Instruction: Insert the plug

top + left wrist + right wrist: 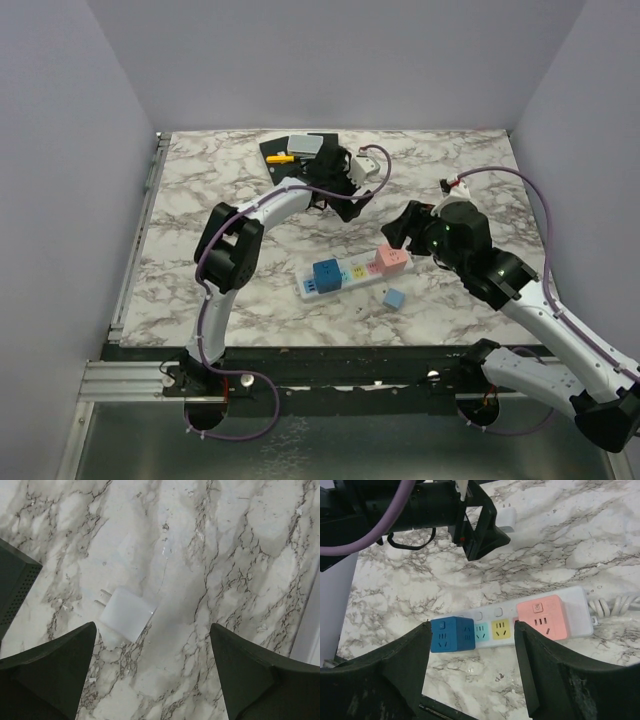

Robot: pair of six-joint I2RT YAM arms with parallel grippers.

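Note:
A white plug lies flat on the marble table, prongs pointing left, just ahead of the left finger of my open left gripper. Nothing is between those fingers. From above, that gripper hovers near the back of the table beside the plug. A white power strip carries a blue cube at one end, a pink cube at the other, and bare cyan and yellow sockets between. My right gripper hangs open above the strip, holding nothing.
A small light-blue cube lies loose in front of the strip. Black and grey parts with a yellow piece sit at the back edge. A dark box edges into the left wrist view. The strip's coiled cord trails right.

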